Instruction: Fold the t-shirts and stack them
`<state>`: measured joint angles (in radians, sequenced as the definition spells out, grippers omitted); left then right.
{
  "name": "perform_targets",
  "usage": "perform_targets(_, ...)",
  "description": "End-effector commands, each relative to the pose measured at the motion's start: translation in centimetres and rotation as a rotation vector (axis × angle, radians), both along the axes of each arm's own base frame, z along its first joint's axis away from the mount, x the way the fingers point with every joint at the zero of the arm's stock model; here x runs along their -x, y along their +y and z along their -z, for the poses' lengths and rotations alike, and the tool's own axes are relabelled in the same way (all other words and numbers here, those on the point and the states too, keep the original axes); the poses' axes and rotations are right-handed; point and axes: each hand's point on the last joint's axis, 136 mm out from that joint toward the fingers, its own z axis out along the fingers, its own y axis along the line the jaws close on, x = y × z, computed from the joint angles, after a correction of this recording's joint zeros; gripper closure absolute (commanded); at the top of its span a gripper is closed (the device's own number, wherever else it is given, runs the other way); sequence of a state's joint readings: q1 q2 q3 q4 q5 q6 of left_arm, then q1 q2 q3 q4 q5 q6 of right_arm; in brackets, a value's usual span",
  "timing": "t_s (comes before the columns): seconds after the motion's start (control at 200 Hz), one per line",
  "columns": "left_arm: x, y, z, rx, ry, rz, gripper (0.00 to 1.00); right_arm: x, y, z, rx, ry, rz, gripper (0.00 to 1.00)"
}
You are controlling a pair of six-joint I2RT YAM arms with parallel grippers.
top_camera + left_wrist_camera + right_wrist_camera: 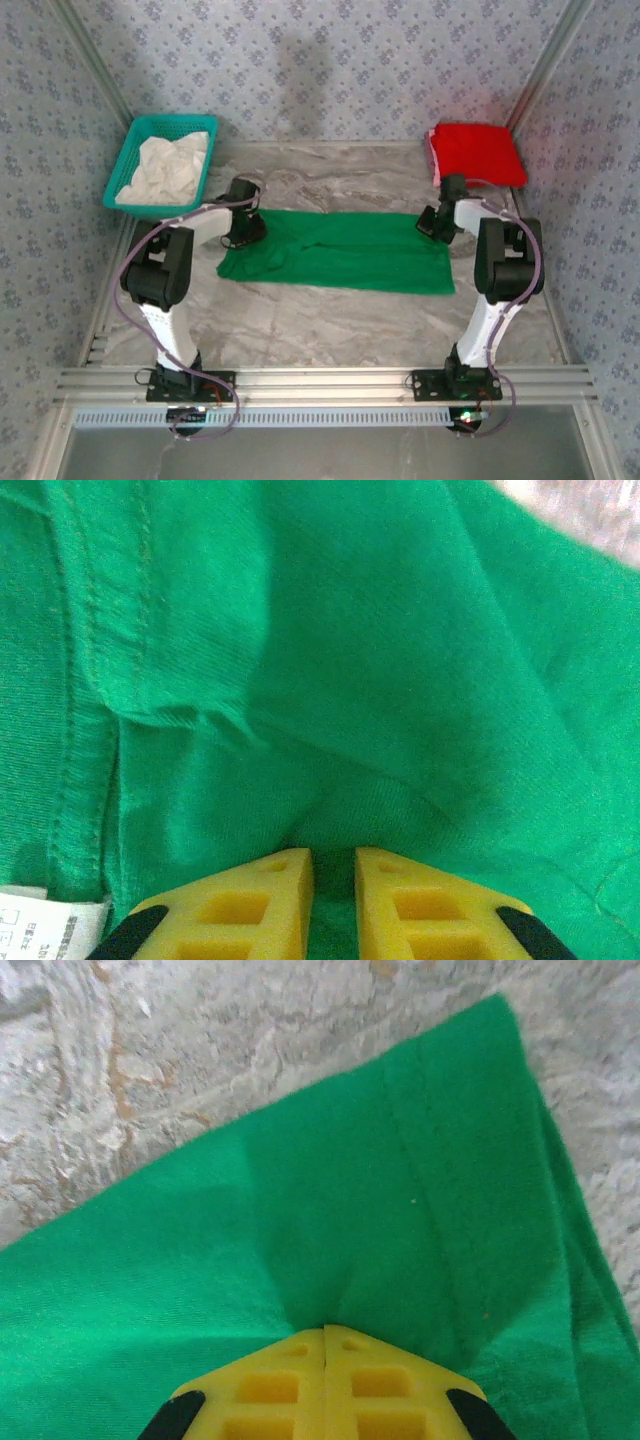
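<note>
Flower-patterned wallpaper [330, 60] closes off three sides, and the grey marble-look bench [330, 320] runs between. Across its middle lies the plain bright green fabric t-shirt [340, 255], folded into a long flat band that reaches from one arm to the other. The left claw [333, 858] is down on the band's left end. Its yellow fingers are nearly together, with a ridge of green cloth nipped in the narrow gap. Creases run in towards the tips, and a white care label [50, 920] peeks out at the lower left of the wrist view. The right claw [324, 1332] sits on the band's far right corner. Its fingers are pressed tight together with the green fabric puckered at their tips, and bare bench shows just beyond the hem. Well apart, at the far right corner of the bench, the plain bright red fabric t-shirt [478, 152] rests folded into a neat square. At the far left stands a teal plastic mesh basket [122, 170] holding crumpled white cloth [165, 168].
</note>
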<state>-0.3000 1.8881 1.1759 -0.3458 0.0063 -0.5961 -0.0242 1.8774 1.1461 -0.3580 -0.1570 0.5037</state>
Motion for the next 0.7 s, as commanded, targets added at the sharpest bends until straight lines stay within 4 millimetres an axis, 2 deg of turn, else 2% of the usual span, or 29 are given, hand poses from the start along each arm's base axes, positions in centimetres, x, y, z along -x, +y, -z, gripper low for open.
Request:
perform_targets(0.0, -1.4, 0.5, 2.0, -0.008, 0.01, -0.038, 0.82, 4.5, -0.4, 2.6, 0.0, 0.12, 0.083, 0.98)
perform_targets(0.095, -3.5, 0.0, 2.6, -0.015, 0.013, -0.027, 0.82, 7.1, 0.7, 2.6, -0.008, 0.146, 0.087, 0.98)
perform_targets(0.185, -6.5, -0.8, 2.7, -0.006, -0.009, -0.019, 0.82, 9.9, 1.8, 1.7, 0.018, 0.166, 0.086, 0.99)
perform_targets(0.27, -10.1, -2.6, 2.4, 0.031, -0.03, 0.021, 0.81, 12.1, 3.9, 1.1, -0.01, 0.171, 0.06, 0.99)
perform_targets(0.37, -14.6, -5.4, 1.3, 0.071, -0.076, 0.078, 0.8, 15.4, 7.4, 1.8, -0.046, 0.223, -0.009, 0.98)
perform_targets(0.465, -18.8, -8.3, -1.4, 0.123, -0.148, 0.135, 0.78, 18.8, 11.4, 3.4, -0.08, 0.279, -0.101, 0.98)
perform_targets(0.56, -21.5, -10.4, -4.5, 0.139, -0.238, 0.19, 0.75, 21.6, 15.2, 4.5, -0.093, 0.31, -0.216, 0.98)
perform_targets(0.605, -22.5, -10.9, -6.1, 0.145, -0.291, 0.207, 0.73, 22.2, 16.6, 4.2, -0.086, 0.307, -0.285, 0.97)
perform_targets(0.695, -23.4, -10.5, -9.7, 0.148, -0.376, 0.213, 0.69, 21.4, 18.1, 1.8, -0.034, 0.237, -0.41, 0.95)
